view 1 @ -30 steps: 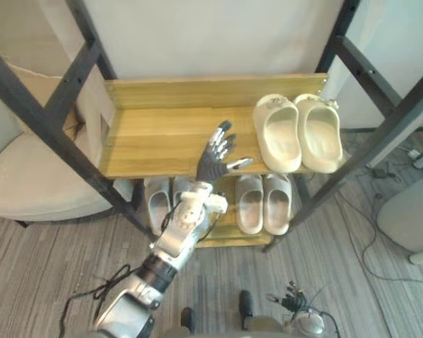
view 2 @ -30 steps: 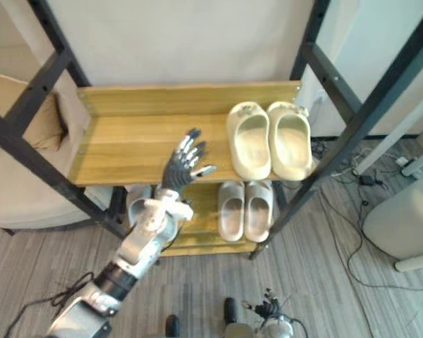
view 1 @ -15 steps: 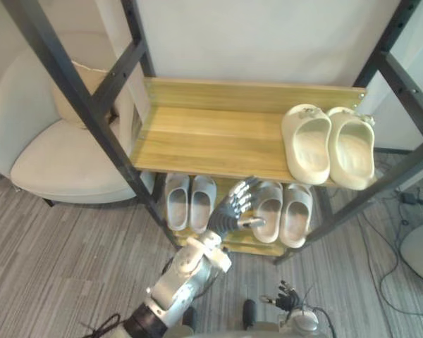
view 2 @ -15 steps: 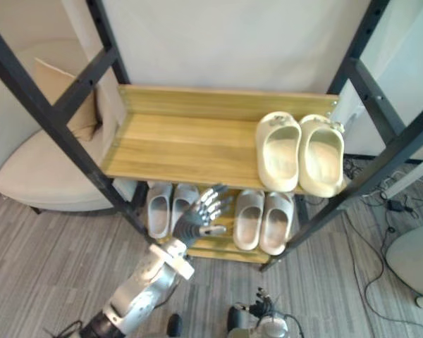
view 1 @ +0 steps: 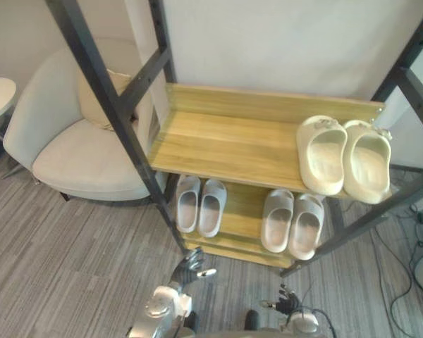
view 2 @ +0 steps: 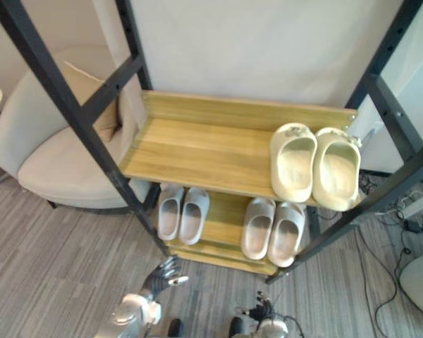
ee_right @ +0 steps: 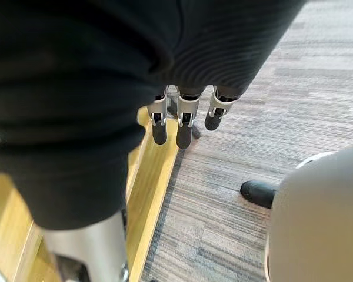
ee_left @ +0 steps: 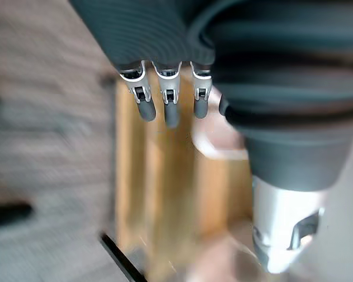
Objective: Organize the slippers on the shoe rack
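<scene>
Nearest, low above the floor [view 1: 70,267], the left hand [view 1: 190,266] is held empty, its fingers loosely spread. The right hand [ee_right: 184,124], also low, is seen with straight fingers and nothing in it. Beyond, on the lower shelf of the shoe rack [view 1: 218,141], two grey pairs of slippers are lined up: the left pair [view 1: 199,205] and the right pair [view 1: 292,222]. Farthest, at the right of the upper shelf, the cream pair [view 1: 345,158] is set side by side. All pairs are well apart from both hands. The sorting is judged finished or nearly so, and only a check is called for next.
</scene>
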